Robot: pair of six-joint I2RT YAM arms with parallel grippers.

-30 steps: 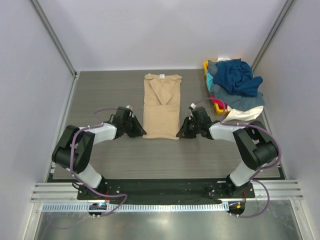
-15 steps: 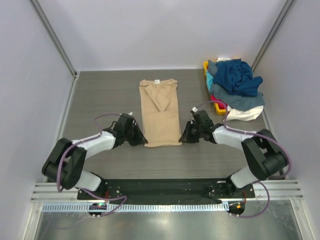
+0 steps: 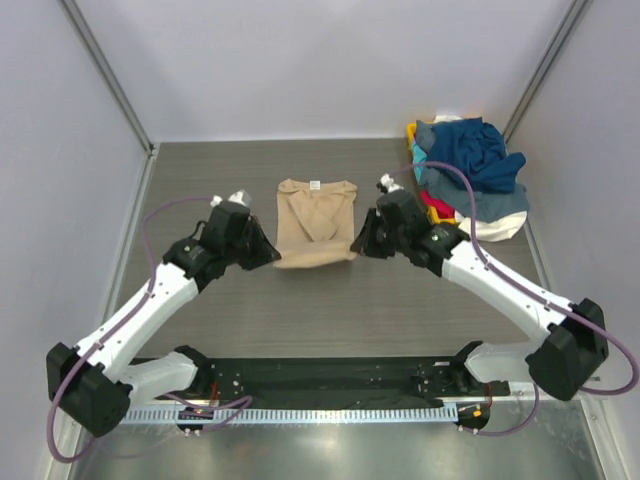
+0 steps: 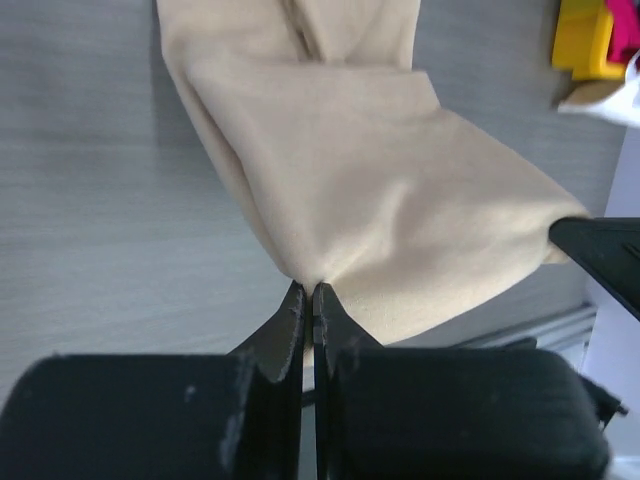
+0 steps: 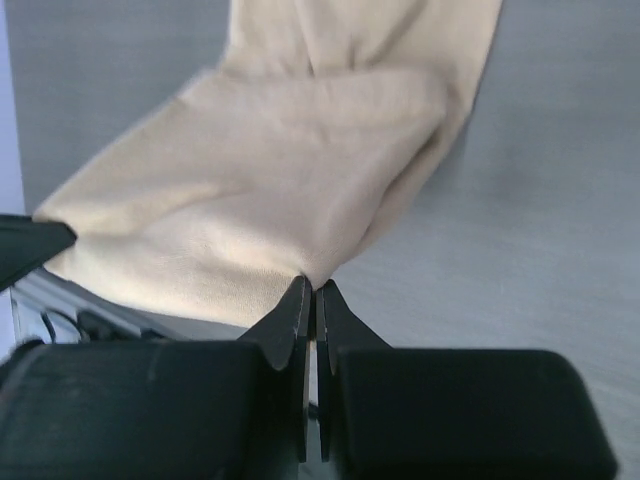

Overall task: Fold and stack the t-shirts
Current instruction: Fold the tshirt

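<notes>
Tan t-shirt (image 3: 315, 225) hem drawn rearward, both jaws clamped shut on its corners

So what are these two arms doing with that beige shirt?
They're mid-fold. The left gripper and right gripper each pinch a near corner of the tan t-shirt, holding its lower part raised and doubled toward the collar. A heap of unfolded t-shirts, navy on top, sits at the far right corner of the table.
</notes>
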